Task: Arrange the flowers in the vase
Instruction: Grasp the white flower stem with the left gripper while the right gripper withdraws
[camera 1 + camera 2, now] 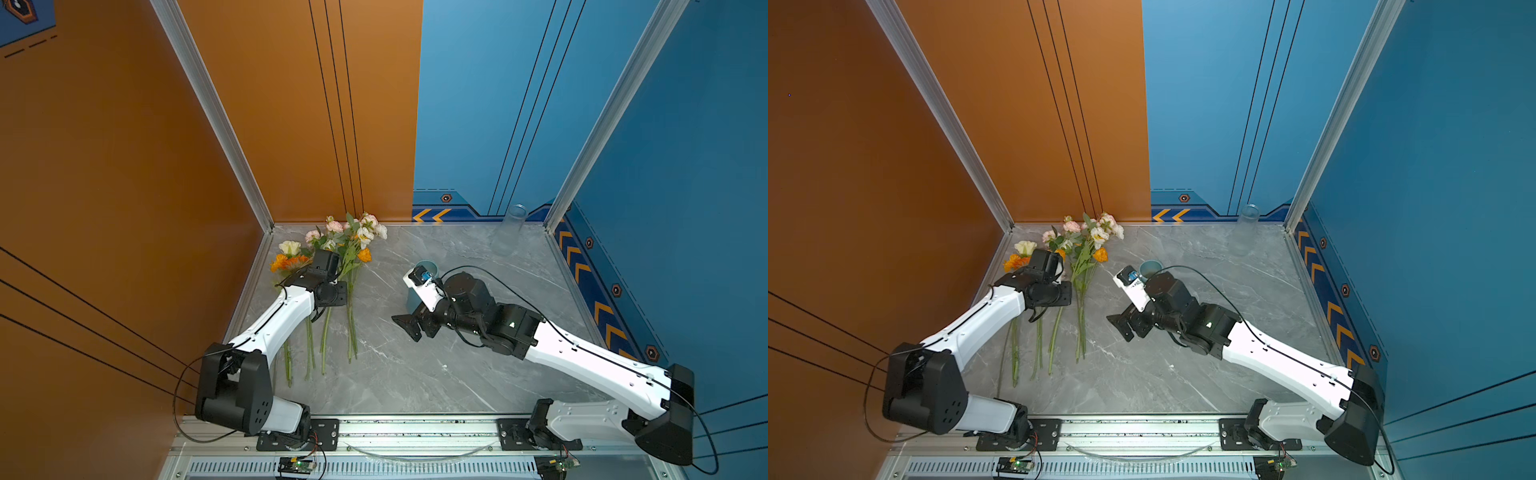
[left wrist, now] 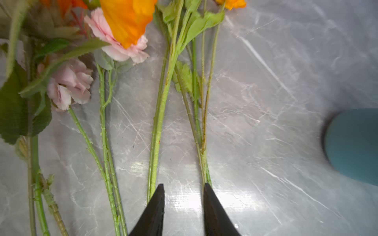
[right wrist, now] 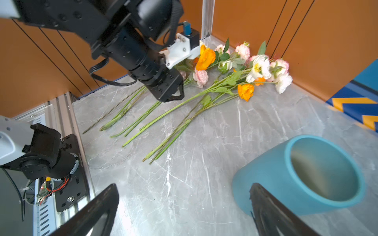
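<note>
1. Roughly a dozen flowers (image 1: 365,235); stems overlap, so exact count can't tell. All lie flat on the grey marble-look table (image 1: 415,374) in the back-left corner, blooms twd back wall, cut ends twd front.
2. Blooms by colour in right wrist view: at least 3 orange, 4 pale pink, 2 white. Also 1 cream bloom (image 1: 289,247), nearest the left wall in both top views.
3. Containers: 1 blue vase (image 1: 428,264), upright, mid-table, well apart from the flowers. 1 clear glass cylinder (image 1: 512,226), upright by back wall nr the right post.
4. Arms: 2.
5. left gripper (image 2: 184,190) sits low over the stems. Fingers stand w/ a narrow gap, bare table showing btwn the tips. A stem bundle runs under each finger; nothing seen pinched.
6. right gripper (image 3: 184,204): fingers spread wide, holding nothing, high above the table, short of the vase. One finger overlaps the vase wall in right wrist view; no contact.
7. Markings: 2 orange chevrons (image 1: 432,215) on the back wall strip; more chevrons + hexagon badges along the right wall. Any lettering too small to read.
</note>
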